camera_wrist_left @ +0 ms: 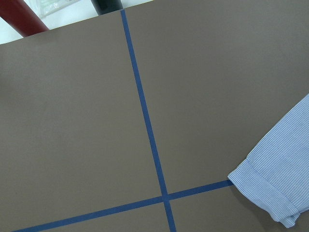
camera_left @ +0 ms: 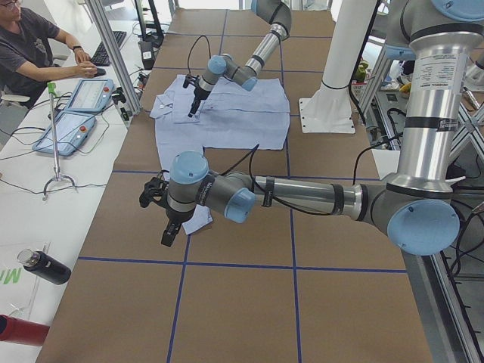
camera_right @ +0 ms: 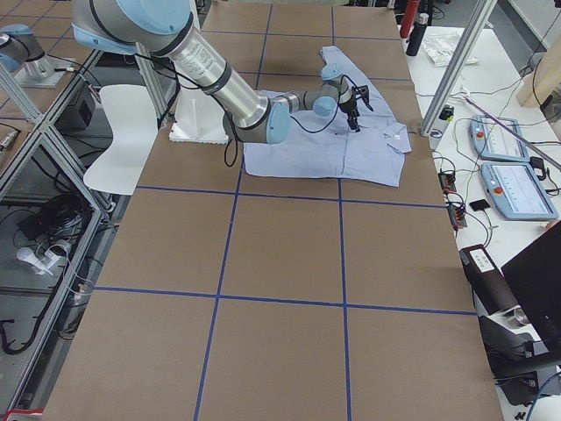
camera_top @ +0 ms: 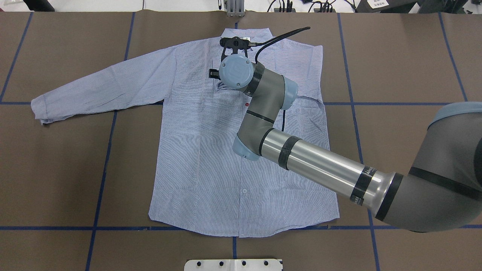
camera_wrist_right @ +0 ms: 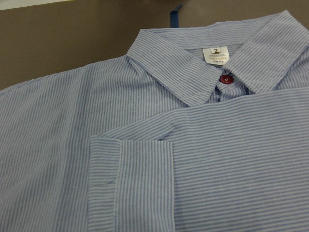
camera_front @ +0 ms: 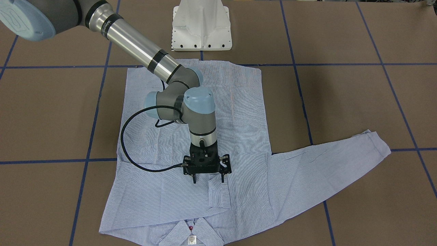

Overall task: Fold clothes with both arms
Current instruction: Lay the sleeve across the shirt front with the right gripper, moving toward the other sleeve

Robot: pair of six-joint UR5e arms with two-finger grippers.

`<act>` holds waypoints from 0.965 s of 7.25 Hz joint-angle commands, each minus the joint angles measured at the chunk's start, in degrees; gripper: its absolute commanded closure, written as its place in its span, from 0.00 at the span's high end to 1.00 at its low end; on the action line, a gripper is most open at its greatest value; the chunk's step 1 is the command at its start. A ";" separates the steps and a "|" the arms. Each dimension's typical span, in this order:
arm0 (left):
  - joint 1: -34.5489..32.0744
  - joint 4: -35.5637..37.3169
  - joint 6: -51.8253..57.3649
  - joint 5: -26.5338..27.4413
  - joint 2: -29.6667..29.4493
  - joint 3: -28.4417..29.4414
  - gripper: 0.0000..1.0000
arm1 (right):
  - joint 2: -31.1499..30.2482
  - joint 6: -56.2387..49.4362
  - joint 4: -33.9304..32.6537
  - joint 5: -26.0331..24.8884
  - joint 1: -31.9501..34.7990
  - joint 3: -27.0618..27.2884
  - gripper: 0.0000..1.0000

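Note:
The light blue striped shirt (camera_front: 239, 119) lies flat, front up, with its collar (camera_wrist_right: 193, 63), neck label (camera_wrist_right: 216, 54) and red button (camera_wrist_right: 226, 78) at the far edge from the robot. One sleeve is folded across the chest, its cuff (camera_front: 218, 194) near the placket. My right gripper (camera_front: 208, 179) hovers open just above that cuff, holding nothing. The other sleeve (camera_top: 98, 88) stretches out flat to the robot's left. My left gripper (camera_left: 168, 227) shows only in the exterior left view, well above that sleeve's cuff (camera_wrist_left: 275, 188); I cannot tell if it is open or shut.
The white pedestal base (camera_front: 201, 27) stands at the robot's side of the shirt. Blue tape lines (camera_wrist_left: 145, 121) grid the brown table. A person (camera_left: 38, 53) sits at a side desk with control pendants (camera_left: 76, 113) and bottles (camera_left: 45, 266).

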 commanded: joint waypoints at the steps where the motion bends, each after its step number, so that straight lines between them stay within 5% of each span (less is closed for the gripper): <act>1: -0.01 0.09 0.00 0.00 -0.04 -0.02 1.00 | 0.80 0.03 -0.01 0.01 -0.02 -0.31 0.96; 7: -0.28 0.09 0.00 0.00 -0.04 -0.02 1.00 | 4.40 -0.41 0.16 0.36 -0.28 -4.96 0.95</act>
